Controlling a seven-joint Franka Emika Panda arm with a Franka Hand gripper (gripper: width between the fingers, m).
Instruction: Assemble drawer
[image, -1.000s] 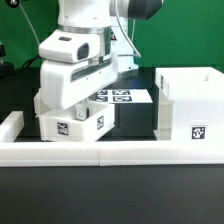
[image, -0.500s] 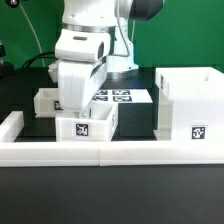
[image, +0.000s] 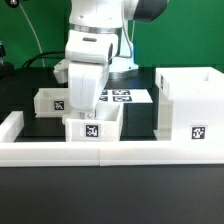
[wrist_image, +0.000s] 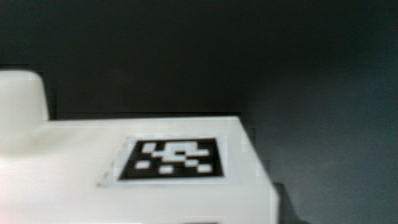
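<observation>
My gripper (image: 87, 110) reaches down into a small white open-topped tray (image: 93, 127) with a marker tag on its front, and is shut on its wall. The tray is low over the black table, just behind the front border wall; I cannot tell if it touches the table. The wrist view shows this tray's white face and tag (wrist_image: 173, 160) close up; my fingertips do not show there. A second small tray (image: 48, 100) stands to the exterior view's left, behind. The tall white housing (image: 190, 108) stands at the exterior view's right, its open side facing the held tray.
The marker board (image: 128, 97) lies flat behind the held tray. A low white border wall (image: 130, 153) runs along the table's front, with a raised end (image: 10, 125) at the exterior view's left. A dark gap separates the held tray from the housing.
My gripper has moved toward the exterior view's right with the small tray in it, closer to the housing. The second tray, hidden before, now shows behind at the left.
</observation>
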